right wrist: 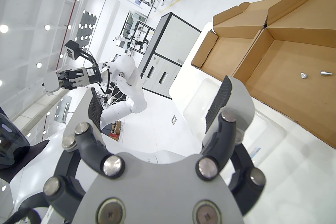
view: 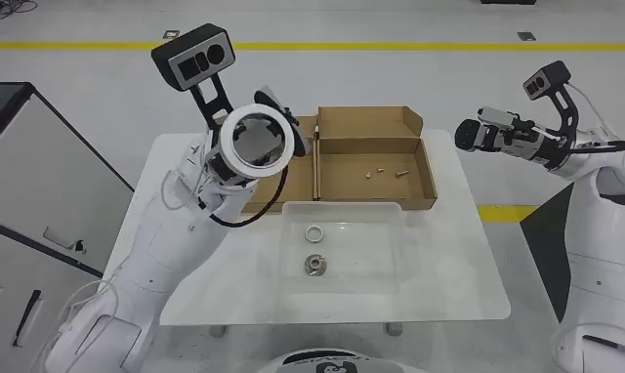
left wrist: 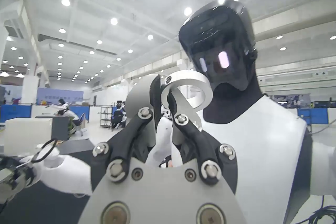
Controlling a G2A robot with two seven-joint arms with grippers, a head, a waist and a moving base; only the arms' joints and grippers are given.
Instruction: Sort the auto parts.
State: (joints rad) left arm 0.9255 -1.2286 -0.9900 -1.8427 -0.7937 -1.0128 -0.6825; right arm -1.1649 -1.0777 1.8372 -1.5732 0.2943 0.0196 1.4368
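Metal ring [left wrist: 189, 76] is being clamped at its rim by the left gripper [left wrist: 163, 95], raised high over the left side of the table [view: 459, 275]. The right gripper [right wrist: 157, 104] is hanging with its fingers spread apart, just past the table's far right corner. A small ring [view: 314, 233] and a nut-like part [view: 314, 266] are lying in the clear tray [view: 342, 206], and bolts [view: 398, 172] are lying in the cardboard box [view: 342, 185] behind it

The top view looks steeply down from above the arms onto the white tabletop [view: 459, 266], taking in its full width. The left wrist view sits close behind the left hand [left wrist: 164, 93] and faces up at the hall ceiling. The silver metal ring [left wrist: 189, 78] pinched in that hand looms large and near in the top view. The right wrist view, close behind the spread right hand [right wrist: 160, 93], looks slantwise across the open brown cardboard box [right wrist: 288, 17] and the clear plastic tray [right wrist: 199, 93]. The top view shares both.
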